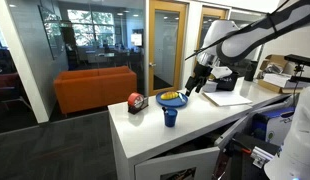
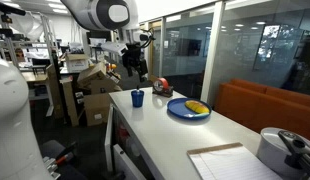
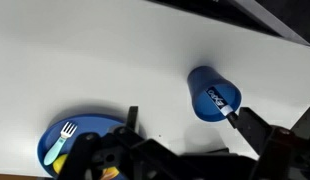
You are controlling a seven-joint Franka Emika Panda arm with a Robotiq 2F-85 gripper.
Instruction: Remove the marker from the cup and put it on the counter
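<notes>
The deep-blue cup (image 3: 207,88) stands on the white counter (image 3: 95,60). The marker (image 3: 219,99), with a white printed label, leans inside it, its end at the rim close to my right finger. My gripper (image 3: 185,112) is open and empty, and hovers above the counter with the cup just ahead, nearer the right finger. In both exterior views the cup (image 1: 170,116) (image 2: 137,98) sits near a counter edge, and the gripper (image 1: 198,86) (image 2: 134,66) hangs above and to one side of it. The marker's end shows above the rim there.
A blue plate (image 3: 53,148) with a fork and yellow food lies left of the gripper; it also shows in both exterior views (image 1: 172,99) (image 2: 188,109). A red-and-black rounded object (image 1: 136,101) (image 2: 163,86) stands beyond it. Paper (image 2: 231,160) and a pot (image 2: 286,150) sit farther along the counter.
</notes>
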